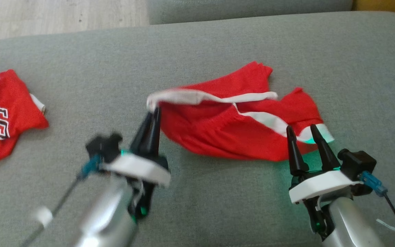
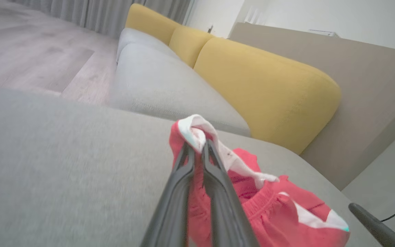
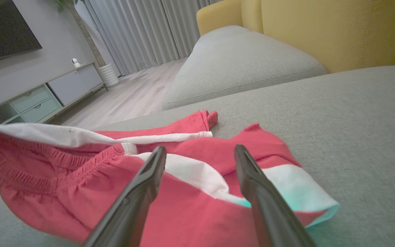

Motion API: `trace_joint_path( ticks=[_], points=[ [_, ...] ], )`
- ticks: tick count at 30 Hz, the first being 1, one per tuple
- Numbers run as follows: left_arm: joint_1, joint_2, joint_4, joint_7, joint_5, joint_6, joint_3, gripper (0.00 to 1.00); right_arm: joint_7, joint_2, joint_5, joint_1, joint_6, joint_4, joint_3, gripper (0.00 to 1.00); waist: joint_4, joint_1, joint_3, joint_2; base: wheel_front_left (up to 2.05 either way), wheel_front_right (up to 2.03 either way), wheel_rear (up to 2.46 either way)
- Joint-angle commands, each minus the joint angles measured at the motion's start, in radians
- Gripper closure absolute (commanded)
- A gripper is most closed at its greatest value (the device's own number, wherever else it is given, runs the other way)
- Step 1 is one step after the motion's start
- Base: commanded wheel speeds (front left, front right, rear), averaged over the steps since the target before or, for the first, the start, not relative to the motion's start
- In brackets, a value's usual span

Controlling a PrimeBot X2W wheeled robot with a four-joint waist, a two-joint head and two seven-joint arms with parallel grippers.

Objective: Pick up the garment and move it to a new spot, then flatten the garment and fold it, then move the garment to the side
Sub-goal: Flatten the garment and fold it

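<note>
Pick-up step: our L pincer (image 1: 154, 115) is clamped on the waistband (image 1: 183, 96) of the red shorts (image 1: 218, 133) mid sofa cushion (image 1: 218, 51), R pincer (image 1: 302, 130) gapes empty over the hem (image 1: 317, 135), so next we prob. drag the shorts left, then open L.

The shorts (image 1: 218, 130) are bright red with a red waistband and white side stripes, the same red as the jersey (image 1: 2, 113), whose black letters are edged in white. The seat cushion (image 1: 218, 212) is plain grey with a fine weave; the backrests (image 2: 262, 82) are mustard yellow. The left gripper (image 1: 154, 111) and right gripper (image 1: 300, 127) are alike in colour: black fingers, white collars, silver forearms.
</note>
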Motion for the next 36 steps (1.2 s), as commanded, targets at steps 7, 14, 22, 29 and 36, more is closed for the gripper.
trace_joint_path(
  ticks=[7,14,22,29,36],
  points=[
    [-0.460,0.108,-0.027,-0.006,0.011,0.002,-0.153,1.00,-0.007,-0.004,0.040,-0.017,0.003,-0.025,0.037,0.00,-0.060,0.0001,0.002,-0.0001,0.00,0.00,0.00],
    [-0.697,0.102,-0.061,-0.006,-0.087,0.002,-0.281,1.00,-0.007,-0.004,0.058,0.001,0.003,-0.017,0.021,0.00,-0.081,0.0001,-0.002,-0.0001,0.00,0.00,0.00],
    [-0.619,0.141,-0.064,-0.006,-0.214,0.002,-0.333,1.00,-0.007,-0.004,0.076,0.012,0.003,-0.019,0.002,0.00,-0.019,0.0001,-0.011,-0.0001,0.00,0.00,0.00],
    [-0.370,0.204,0.074,-0.006,-0.236,0.053,-0.125,1.00,-0.007,-0.004,0.062,-0.001,0.003,-0.027,0.002,0.00,0.027,0.0001,0.008,-0.0001,0.00,0.00,0.00],
    [-0.158,0.224,0.177,-0.006,-0.183,0.077,0.048,0.00,-0.007,-0.004,0.042,-0.003,0.003,-0.019,0.003,0.00,0.037,0.0001,0.021,-0.0001,0.00,0.00,0.00]
  ],
)
